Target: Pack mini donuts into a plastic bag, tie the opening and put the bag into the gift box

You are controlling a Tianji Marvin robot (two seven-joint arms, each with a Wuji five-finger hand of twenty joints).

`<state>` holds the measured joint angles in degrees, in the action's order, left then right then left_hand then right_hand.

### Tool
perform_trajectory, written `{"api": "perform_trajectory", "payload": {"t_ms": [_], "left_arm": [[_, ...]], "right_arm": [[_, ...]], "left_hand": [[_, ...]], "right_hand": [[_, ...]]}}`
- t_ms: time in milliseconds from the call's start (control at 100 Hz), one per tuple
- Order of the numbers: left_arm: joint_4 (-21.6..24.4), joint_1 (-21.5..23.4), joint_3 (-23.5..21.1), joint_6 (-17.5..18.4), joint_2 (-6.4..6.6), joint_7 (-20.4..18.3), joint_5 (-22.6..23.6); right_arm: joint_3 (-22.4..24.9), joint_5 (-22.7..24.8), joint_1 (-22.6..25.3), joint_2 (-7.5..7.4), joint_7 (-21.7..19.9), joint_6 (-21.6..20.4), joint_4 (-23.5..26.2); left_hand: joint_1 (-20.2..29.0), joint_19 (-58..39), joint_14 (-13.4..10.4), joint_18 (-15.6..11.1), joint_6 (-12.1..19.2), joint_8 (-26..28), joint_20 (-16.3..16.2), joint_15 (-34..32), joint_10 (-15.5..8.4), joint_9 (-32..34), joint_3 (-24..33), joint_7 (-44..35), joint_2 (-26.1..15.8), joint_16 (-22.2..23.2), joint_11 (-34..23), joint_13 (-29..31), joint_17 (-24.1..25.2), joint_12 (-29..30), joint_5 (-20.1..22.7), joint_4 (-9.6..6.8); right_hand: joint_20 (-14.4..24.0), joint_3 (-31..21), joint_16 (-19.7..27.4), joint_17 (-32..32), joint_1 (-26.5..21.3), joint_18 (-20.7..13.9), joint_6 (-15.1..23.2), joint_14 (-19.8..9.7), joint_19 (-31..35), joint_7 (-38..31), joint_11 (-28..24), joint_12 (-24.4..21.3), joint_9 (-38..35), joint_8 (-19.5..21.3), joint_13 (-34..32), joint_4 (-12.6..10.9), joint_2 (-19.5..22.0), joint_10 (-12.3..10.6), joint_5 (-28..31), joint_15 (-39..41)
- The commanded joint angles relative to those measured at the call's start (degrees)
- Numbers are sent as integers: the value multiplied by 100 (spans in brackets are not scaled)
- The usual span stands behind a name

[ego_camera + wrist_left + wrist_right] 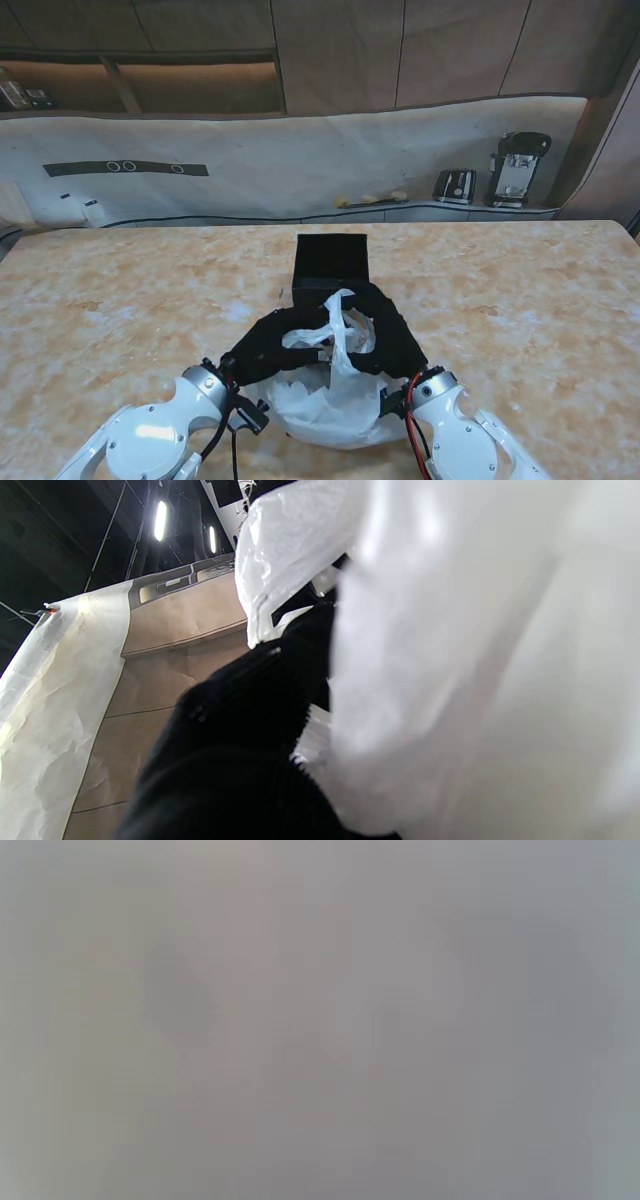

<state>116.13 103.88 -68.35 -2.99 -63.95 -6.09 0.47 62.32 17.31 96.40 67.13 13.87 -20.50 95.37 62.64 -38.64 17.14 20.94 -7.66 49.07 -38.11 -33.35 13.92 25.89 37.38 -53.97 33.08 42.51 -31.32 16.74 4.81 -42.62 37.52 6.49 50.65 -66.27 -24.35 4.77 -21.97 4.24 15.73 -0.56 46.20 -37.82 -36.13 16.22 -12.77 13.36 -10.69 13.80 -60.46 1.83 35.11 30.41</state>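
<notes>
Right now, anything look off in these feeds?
Right wrist view is a featureless grey blur, nothing readable. Otherwise normal: both the left hand and right hand work the plastic bag neck, with the gift box upright just beyond.

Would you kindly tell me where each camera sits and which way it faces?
Stand view: above the shoulders, looking down at the table; shows both arms, left hand and right hand on the plastic bag, black gift box beyond.
Left wrist view: along the fingers, pressed against the bag.
Right wrist view: only grey blur, nothing identifiable.
Stand and left wrist views share the bag and left hand.
</notes>
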Motion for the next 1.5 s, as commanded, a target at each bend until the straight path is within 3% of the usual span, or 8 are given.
{"api": "perform_trajectory", "payload": {"t_ms": [0,180,230,290,670,860,1040,1490], "left_arm": [[35,18,30,-16,-39,-51,-21],[37,37,97,-20,-55,15,-39],[30,37,111,-30,-51,12,-18],[24,38,113,-57,-39,-18,51],[39,140,-77,11,4,-173,85],[71,282,-350,322,59,-455,-182],[116,348,-477,558,38,-403,-370],[200,369,-754,587,-33,-7,36]], "right_arm": [[-45,72,15,69,37,68,-33],[-132,25,-22,137,245,172,-62],[-154,-28,-10,161,305,218,-37],[-171,-103,8,186,360,265,-5],[-64,-484,134,196,251,430,167],[-5,-534,148,174,153,451,194],[39,-534,171,159,111,447,221],[147,-418,234,115,16,486,281]], "left_hand": [[-42,51,-151,-61,203,30,-82,21,-133,76,-5,118,169,56,-30,7,37,19,162,144],[-49,60,-141,-61,216,8,-96,-29,-134,46,-38,125,170,117,-47,8,35,-9,166,144],[-62,69,-134,-57,217,-9,-97,-38,-133,28,-49,128,195,132,-48,-1,45,-16,183,134],[-117,75,-138,-57,222,-65,-100,-38,-139,-21,-75,155,195,145,-35,-16,44,-20,173,100],[-305,273,-236,-99,-68,-911,-176,220,-177,-324,-1317,749,-268,96,178,-228,76,68,-459,-154],[-562,583,-322,-132,-138,-1219,-213,720,-186,-514,-2935,1795,-1309,-262,723,-393,108,617,-449,-433],[-548,710,-361,-122,-143,-1355,-201,900,-202,-545,-3221,1916,-1473,-402,905,-401,92,805,-320,-446],[160,767,-315,-105,-52,-1182,-244,739,-193,-300,-3212,1427,-1115,-330,700,-166,-29,753,-145,-391]], "right_hand": [[-27,248,-15,36,-245,-74,-41,-101,152,-84,-70,229,-210,93,-122,-207,200,-197,304,62],[-104,824,-72,9,-729,-76,-104,-90,344,-259,-151,295,-658,126,-272,-359,921,-237,1203,260],[-211,1475,-63,10,-1193,-71,-46,-81,474,-1218,-193,329,-884,-926,-323,221,1199,-232,1413,333],[-254,1838,-77,-7,-1517,-73,-65,-84,530,-2182,-232,351,-1174,-1389,-397,205,1548,-230,1728,390],[-435,196,-100,-6,-1460,-122,-1254,-174,549,-2283,-301,556,-1541,396,-479,-609,1477,-106,1843,516],[-445,-317,-99,-12,-1531,-152,-1371,-181,550,-2351,-305,593,-1609,809,-497,-890,1259,-99,1970,519],[-444,-828,-125,-25,-1858,-138,-1186,-159,599,-2456,-338,663,-1681,1203,-567,-1138,746,-65,2067,564],[-521,251,-148,-20,-1703,-91,-1118,-107,682,-2710,-325,764,-1653,1509,-569,-525,278,-18,1872,557]]}}
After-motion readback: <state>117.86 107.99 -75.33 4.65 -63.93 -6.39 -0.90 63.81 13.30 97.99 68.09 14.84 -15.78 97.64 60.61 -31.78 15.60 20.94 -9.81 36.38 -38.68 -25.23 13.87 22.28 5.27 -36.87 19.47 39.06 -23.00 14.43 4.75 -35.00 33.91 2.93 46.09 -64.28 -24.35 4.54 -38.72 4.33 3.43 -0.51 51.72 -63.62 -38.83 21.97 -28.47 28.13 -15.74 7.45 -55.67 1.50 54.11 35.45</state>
